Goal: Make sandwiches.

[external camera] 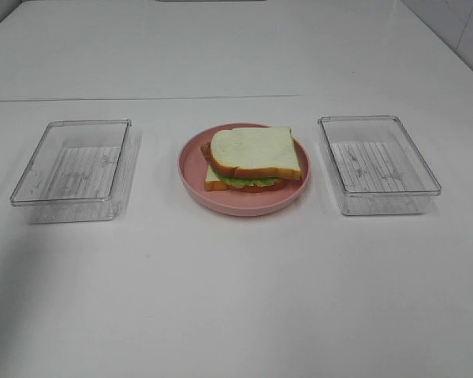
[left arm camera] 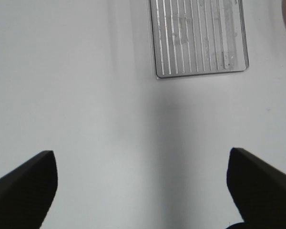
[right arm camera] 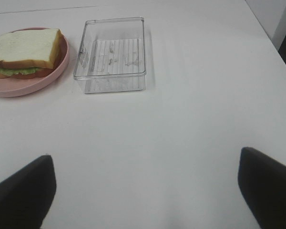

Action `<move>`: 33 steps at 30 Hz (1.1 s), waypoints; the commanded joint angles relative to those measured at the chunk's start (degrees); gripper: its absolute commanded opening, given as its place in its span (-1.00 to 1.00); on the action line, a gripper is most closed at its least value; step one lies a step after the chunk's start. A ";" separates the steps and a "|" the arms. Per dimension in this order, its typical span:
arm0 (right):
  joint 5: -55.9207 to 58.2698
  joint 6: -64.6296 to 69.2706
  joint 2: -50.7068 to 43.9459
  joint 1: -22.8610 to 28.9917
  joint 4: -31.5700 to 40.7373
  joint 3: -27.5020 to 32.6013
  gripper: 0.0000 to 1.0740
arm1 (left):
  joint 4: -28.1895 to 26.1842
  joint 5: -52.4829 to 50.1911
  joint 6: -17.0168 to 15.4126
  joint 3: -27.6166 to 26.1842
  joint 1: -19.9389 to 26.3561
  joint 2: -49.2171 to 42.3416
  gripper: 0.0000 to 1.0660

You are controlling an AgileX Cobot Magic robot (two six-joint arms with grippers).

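With both trays emptied, the sandwich (external camera: pixel 254 160) is sitting finished on the plate (external camera: pixel 191 169).
Trays are lying at nine and three o'clock; left pincer (left arm camera: pixel 142 183) and right pincer (right arm camera: pixel 145 188) are hanging open, holding nothing.

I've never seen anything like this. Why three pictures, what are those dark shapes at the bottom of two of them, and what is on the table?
It is a robot with two arms, each ending in a two-fingered gripper. One picture comes from a camera mounted high above the white table. The other two come from small cameras on the arms' wrists, so the dark shapes are the fingers of the left gripper and the right gripper. Both stand wide open and hold nothing.

On the table, a pink plate carries a toy sandwich: white bread slices with green lettuce showing between them. A clear plastic tray sits on either side, the left tray and the right tray. Both trays look empty.
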 commanded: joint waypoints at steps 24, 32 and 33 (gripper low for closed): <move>-0.46 -0.29 -1.49 -0.06 0.00 0.17 0.83 | -0.69 0.52 -0.74 32.31 -0.40 -67.27 0.71; -0.46 -0.29 -1.38 -0.06 0.00 0.17 0.83 | -1.55 -2.23 -2.35 33.35 -0.40 -71.05 0.71; -0.46 -0.29 -1.38 -0.06 0.00 0.17 0.83 | -1.49 -4.41 -2.35 34.38 -0.40 -71.05 0.71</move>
